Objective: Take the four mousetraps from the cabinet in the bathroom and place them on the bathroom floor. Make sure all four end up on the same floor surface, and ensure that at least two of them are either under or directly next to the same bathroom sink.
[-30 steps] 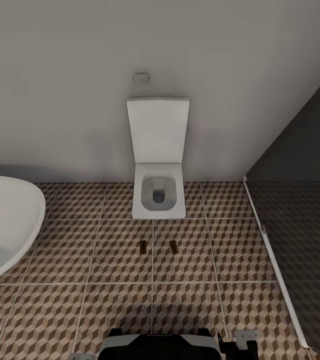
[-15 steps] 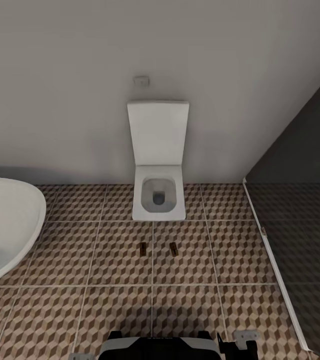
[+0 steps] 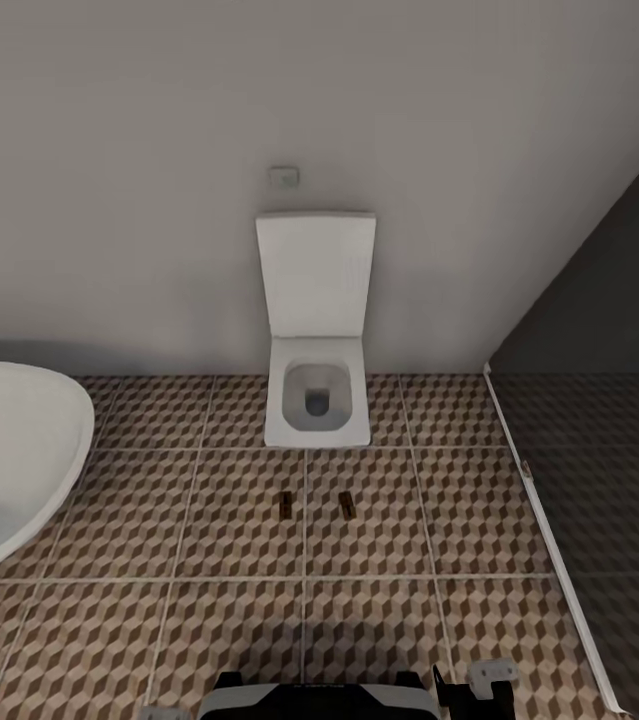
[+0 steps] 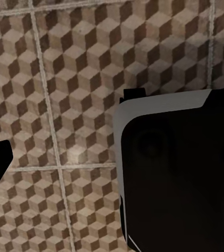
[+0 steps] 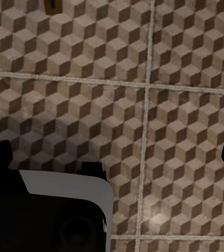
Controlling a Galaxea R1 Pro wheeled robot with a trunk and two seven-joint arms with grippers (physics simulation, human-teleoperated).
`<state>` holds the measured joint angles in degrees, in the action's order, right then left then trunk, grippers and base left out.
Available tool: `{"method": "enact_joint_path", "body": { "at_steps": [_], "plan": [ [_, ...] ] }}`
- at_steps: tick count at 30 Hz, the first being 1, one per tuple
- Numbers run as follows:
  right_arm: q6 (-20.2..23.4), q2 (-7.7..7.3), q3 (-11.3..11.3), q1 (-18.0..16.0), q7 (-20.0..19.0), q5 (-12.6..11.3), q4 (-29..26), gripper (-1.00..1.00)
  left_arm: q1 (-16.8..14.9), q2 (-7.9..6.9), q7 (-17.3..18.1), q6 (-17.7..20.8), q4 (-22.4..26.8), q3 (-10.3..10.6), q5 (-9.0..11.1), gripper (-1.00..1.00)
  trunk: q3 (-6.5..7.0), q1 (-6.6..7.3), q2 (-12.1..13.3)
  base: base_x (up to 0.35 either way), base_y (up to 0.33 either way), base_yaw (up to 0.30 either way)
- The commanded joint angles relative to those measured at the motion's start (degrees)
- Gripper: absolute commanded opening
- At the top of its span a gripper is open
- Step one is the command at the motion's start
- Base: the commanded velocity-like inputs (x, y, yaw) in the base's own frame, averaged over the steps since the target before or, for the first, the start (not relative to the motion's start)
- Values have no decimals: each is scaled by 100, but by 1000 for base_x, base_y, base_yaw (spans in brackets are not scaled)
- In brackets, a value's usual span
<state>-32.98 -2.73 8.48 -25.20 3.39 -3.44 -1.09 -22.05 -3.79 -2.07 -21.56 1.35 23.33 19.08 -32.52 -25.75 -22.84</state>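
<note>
Two mousetraps (image 3: 285, 505) (image 3: 347, 504) lie on the cube-patterned bathroom floor (image 3: 239, 620) before a white toilet (image 3: 317, 400), well ahead of both grippers, whose jaw state cannot be told.

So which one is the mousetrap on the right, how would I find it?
Find the white square toilet against the wall, between the bathtub and the dark glass screen. On the cube-patterned floor just in front of the toilet lie two small brown mousetraps. Yours is the right mousetrap, right of the pale grout line; the left mousetrap lies on the other side.
</note>
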Motion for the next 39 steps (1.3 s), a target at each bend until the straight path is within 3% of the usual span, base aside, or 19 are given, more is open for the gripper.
{"method": "enact_joint_path", "body": {
  "at_steps": [1,39],
  "plan": [
    [-15,0,50,-2,22,-34,4,100,-1,0,-22,-14,-1,49,25,100,3,-3,-8,0,0,0],
    [-15,15,57,-2,29,-34,4,100,-1,1,-22,-14,-3,49,25,100,356,-3,-8,0,0,0]
  ]
}}
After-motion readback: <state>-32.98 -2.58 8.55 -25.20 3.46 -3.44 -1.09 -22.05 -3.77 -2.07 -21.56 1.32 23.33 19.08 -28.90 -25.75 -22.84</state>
